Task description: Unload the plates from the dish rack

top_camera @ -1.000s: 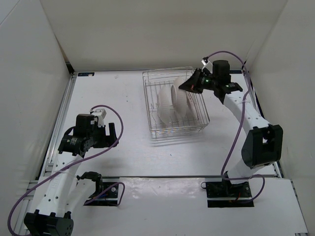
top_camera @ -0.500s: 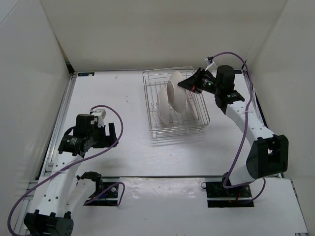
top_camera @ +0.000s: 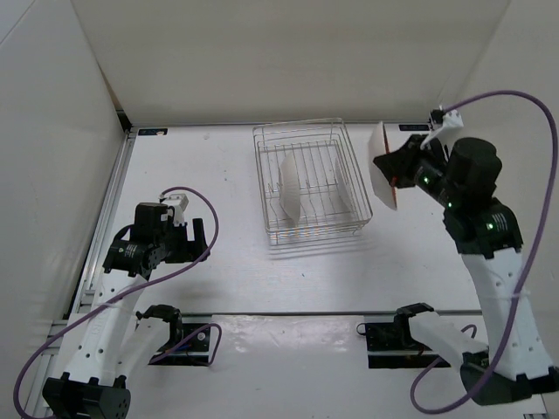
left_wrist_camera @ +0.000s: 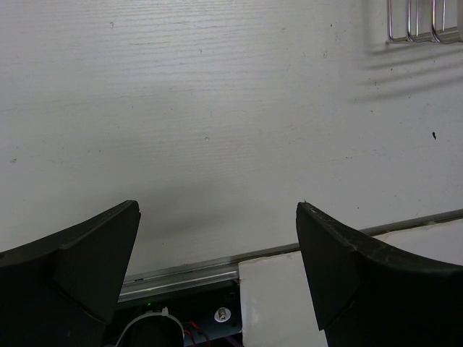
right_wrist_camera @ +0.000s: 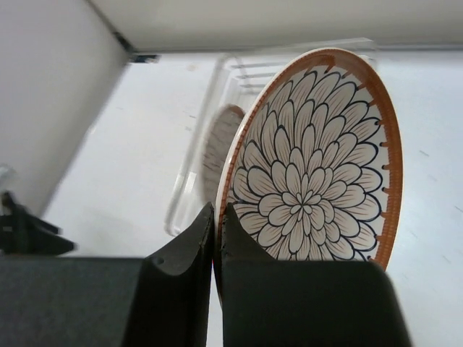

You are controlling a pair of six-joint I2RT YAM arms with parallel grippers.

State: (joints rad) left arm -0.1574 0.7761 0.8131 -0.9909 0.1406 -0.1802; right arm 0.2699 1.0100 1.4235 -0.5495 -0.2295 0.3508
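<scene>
My right gripper is shut on the rim of the orange-brown plate with the white petal pattern. It holds that plate on edge in the air, to the right of the silver wire dish rack. In the right wrist view the right gripper pinches the plate's lower left rim. A second plate stands upright in the rack's left half, white back showing; it is blurred in the right wrist view. My left gripper is open and empty over bare table, far left of the rack.
White walls enclose the table on the left, back and right. A metal rail runs along the near edge between the arm bases. A purple cable loops over the left arm, another arches above the right arm.
My right gripper has lifted the petal plate out of the rack and carried it up and to the right, clear of the rack's right side. The left arm has not moved.
</scene>
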